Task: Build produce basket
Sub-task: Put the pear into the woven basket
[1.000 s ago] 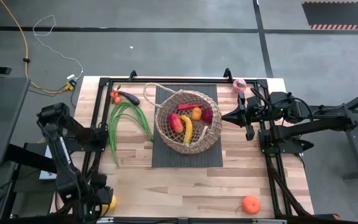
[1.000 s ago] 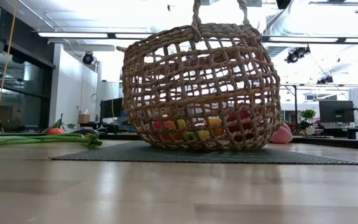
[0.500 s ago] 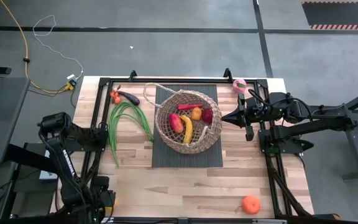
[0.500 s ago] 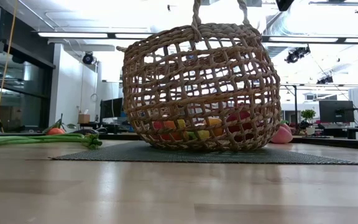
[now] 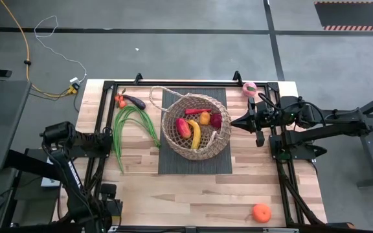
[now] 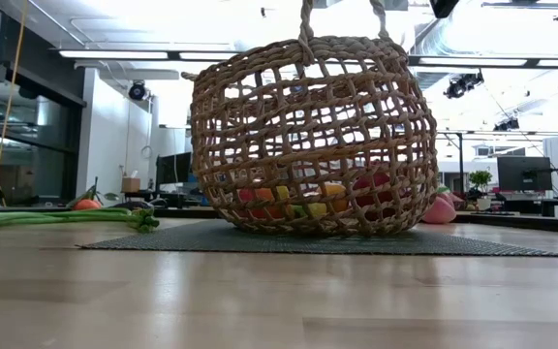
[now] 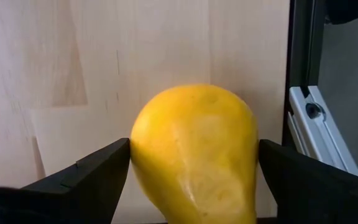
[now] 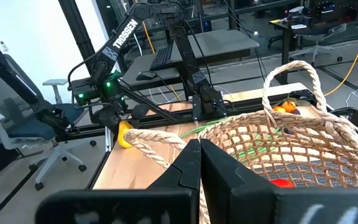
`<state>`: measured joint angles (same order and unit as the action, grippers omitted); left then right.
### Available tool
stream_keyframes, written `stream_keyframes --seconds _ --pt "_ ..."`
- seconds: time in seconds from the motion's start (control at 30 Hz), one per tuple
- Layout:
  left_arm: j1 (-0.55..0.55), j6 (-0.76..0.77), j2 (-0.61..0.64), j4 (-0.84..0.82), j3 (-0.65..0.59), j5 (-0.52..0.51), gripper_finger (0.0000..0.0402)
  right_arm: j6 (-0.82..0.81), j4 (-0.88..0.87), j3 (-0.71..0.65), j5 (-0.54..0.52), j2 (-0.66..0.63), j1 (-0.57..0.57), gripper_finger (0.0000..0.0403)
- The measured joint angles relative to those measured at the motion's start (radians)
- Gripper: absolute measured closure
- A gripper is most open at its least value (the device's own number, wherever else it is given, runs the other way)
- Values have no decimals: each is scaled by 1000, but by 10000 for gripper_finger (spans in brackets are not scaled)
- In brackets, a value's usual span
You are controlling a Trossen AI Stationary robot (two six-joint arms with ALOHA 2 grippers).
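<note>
The round tan open-weave wicker basket (image 5: 195, 127) sits on a dark mat at the middle of the high view, already holding a banana, pepper and other produce. At the lower left corner, the left gripper (image 7: 194, 163) straddles a smooth yellow lemon (image 7: 194, 152), fingers spread at its sides, apparently about to grasp. The right gripper (image 5: 259, 122), clenched empty, waits right of the basket.

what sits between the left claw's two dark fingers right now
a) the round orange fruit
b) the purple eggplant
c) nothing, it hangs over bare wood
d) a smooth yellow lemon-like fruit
d: the left wrist view shows a smooth yellow lemon-like fruit filling the gap of the left claw, a dark finger on each side, over the pale wooden table.
</note>
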<state>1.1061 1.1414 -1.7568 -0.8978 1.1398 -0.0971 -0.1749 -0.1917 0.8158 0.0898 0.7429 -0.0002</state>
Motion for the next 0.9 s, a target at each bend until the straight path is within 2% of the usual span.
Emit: stream_keyframes --seconds 0.53,0.9 --pt "-7 -1 -11 1 0 -1 66 -3 0 0 0 0 0 403" --pt "-13 -2 2 1 -4 3 106 -3 0 0 0 0 0 403"
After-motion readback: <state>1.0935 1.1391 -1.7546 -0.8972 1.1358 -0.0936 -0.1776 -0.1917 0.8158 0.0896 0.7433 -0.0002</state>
